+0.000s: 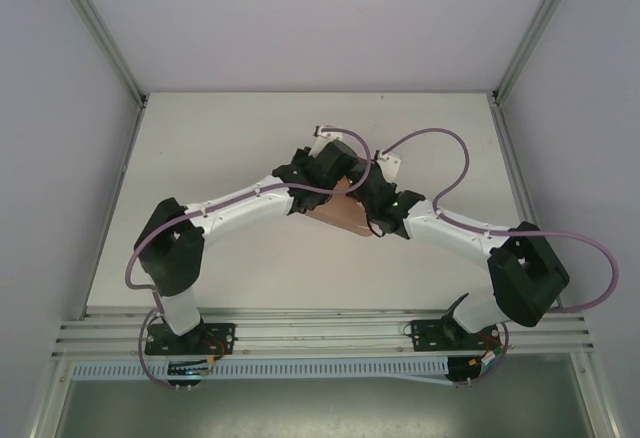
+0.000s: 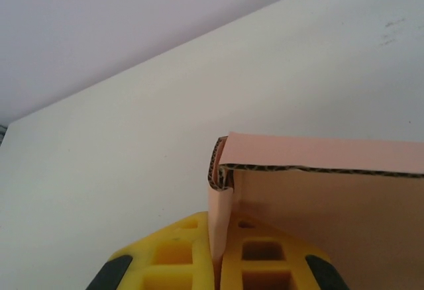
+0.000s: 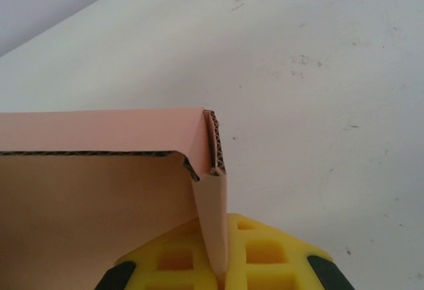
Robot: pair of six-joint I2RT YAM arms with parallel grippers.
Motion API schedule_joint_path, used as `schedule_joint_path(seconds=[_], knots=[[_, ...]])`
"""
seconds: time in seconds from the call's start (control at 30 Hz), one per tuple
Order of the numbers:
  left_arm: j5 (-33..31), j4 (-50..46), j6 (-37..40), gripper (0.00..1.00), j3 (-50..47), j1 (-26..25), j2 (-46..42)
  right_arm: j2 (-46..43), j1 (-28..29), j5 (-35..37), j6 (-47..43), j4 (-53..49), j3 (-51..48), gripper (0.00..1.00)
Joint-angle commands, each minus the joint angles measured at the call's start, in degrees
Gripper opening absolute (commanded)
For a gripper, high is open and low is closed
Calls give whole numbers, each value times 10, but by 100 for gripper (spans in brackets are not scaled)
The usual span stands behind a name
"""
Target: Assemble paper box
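Box [image 1: 338, 215], table [image 1: 200, 208] middle: we hold it lengthwise; left claw [image 2: 217, 255] clamps its left end wall, right claw [image 3: 217, 255] its right (both equally near).

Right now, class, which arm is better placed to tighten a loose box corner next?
Probably right: the right gripper pinches the paper box wall beside a corner that looks gapped; the corner at the left gripper looks snugger.
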Motion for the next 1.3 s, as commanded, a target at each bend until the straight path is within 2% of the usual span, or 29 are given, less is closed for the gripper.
schedule_joint_path(seconds=[0.0, 0.17, 0.23, 0.3, 0.37, 0.43, 0.9, 1.1, 1.27], knots=[[-187, -98, -53, 0, 3, 15, 20, -10, -5, 91, 22, -76, 9, 0], [-194, -147, -87, 0, 19, 16, 18, -12, -5, 89, 26, -70, 5, 0], [-144, -161, -105, 0, 24, 17, 7, -18, -5, 82, 26, -58, -1, 0], [-66, -56, -27, 0, -18, 17, -25, -23, -6, 71, 20, -44, -7, 0], [4, 8, 5, 0, -55, 17, -52, -28, -6, 65, 16, -38, -9, 0], [38, 42, 23, 0, -77, 16, -76, -33, -6, 58, 13, -31, -12, 0], [61, 49, 45, 0, -93, 16, -86, -62, -6, 36, 13, -12, -26, 0], [128, 66, 41, 32, -109, 16, -117, -76, -6, 22, -1, -1, -35, 0], [196, 72, 35, 73, -112, 16, -157, -73, -6, 13, -20, -8, -31, 0]])
